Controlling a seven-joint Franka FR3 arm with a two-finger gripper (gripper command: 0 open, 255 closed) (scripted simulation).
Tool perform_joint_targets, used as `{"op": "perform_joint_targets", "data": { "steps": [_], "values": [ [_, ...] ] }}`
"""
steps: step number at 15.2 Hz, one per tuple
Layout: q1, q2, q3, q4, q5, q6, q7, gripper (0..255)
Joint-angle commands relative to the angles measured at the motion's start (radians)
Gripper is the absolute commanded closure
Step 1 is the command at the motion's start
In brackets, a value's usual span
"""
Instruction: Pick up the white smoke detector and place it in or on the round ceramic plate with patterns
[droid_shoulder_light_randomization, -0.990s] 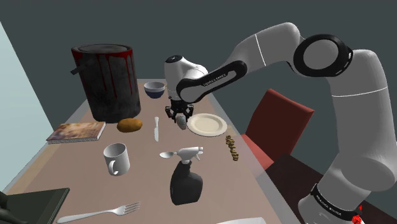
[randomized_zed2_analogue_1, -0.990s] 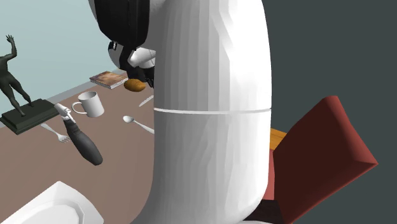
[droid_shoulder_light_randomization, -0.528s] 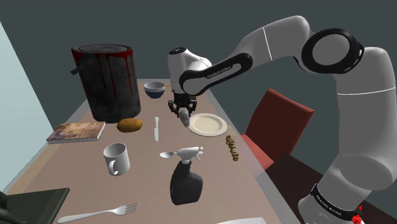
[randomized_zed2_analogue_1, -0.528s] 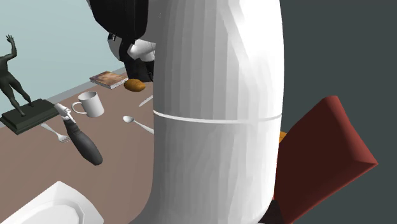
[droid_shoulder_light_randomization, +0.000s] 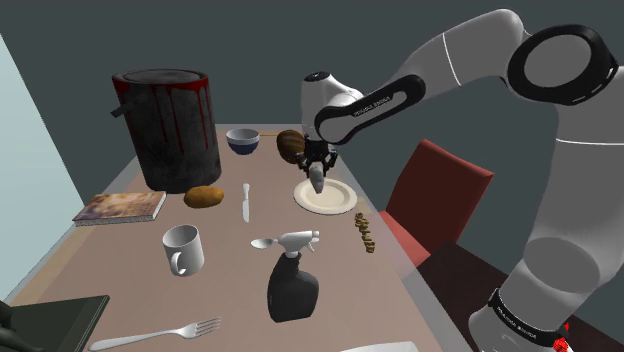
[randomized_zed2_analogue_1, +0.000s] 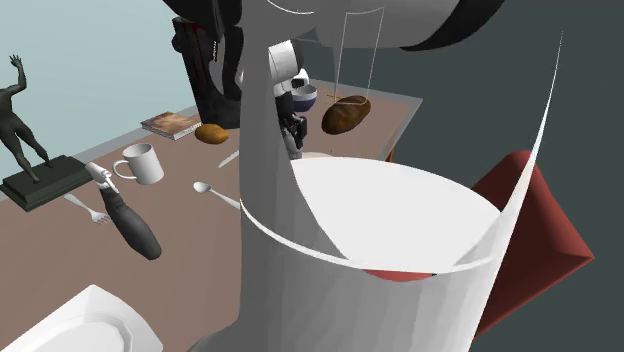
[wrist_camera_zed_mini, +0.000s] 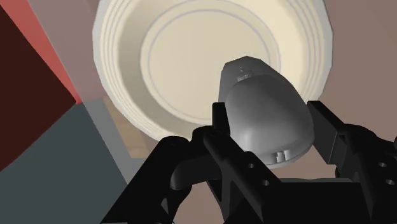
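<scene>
My black gripper (wrist_camera_zed_mini: 267, 137) is shut on the smoke detector (wrist_camera_zed_mini: 264, 111), a grey-white domed disc clasped on edge between the two fingers. It hangs just above the round cream plate (wrist_camera_zed_mini: 121, 76), whose ringed centre lies off to one side of the detector. In the shoulder view the gripper (droid_shoulder_light_randomization: 317, 172) holds the detector (droid_shoulder_light_randomization: 317, 180) over the plate (droid_shoulder_light_randomization: 326, 197) near the table's far right side. In the second exterior view the gripper (randomized_zed2_analogue_1: 293, 130) is partly hidden behind the arm's white body.
Around the plate stand a blue bowl (droid_shoulder_light_randomization: 242, 140), a brown loaf (droid_shoulder_light_randomization: 291, 144), a dark blood-stained barrel (droid_shoulder_light_randomization: 168, 128), a potato (droid_shoulder_light_randomization: 204, 196), a knife (droid_shoulder_light_randomization: 246, 201), a white mug (droid_shoulder_light_randomization: 183, 248), a black spray bottle (droid_shoulder_light_randomization: 291, 280), a spoon and a fork. A red chair (droid_shoulder_light_randomization: 440, 185) stands beside the table.
The gripper has lifted the smoke detector off the table and carried it toward the shoulder view's right, from beside the plate to over it. The loaf behind is now uncovered.
</scene>
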Motion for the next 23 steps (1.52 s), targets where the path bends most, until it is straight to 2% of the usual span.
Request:
{"op": "perform_joint_targets", "data": {
  "steps": [1,2,17,23],
  "values": [
    [-0.038,-0.046,-0.006,-0.062,0.019,0.032,-0.043,255],
    [-0.058,-0.065,-0.011,-0.086,0.028,0.046,-0.068,255],
    [-0.032,0.055,-0.051,-0.133,-0.077,0.191,0.028,255],
    [-0.032,0.055,-0.051,-0.133,-0.077,0.191,0.027,255]
  ]
}}
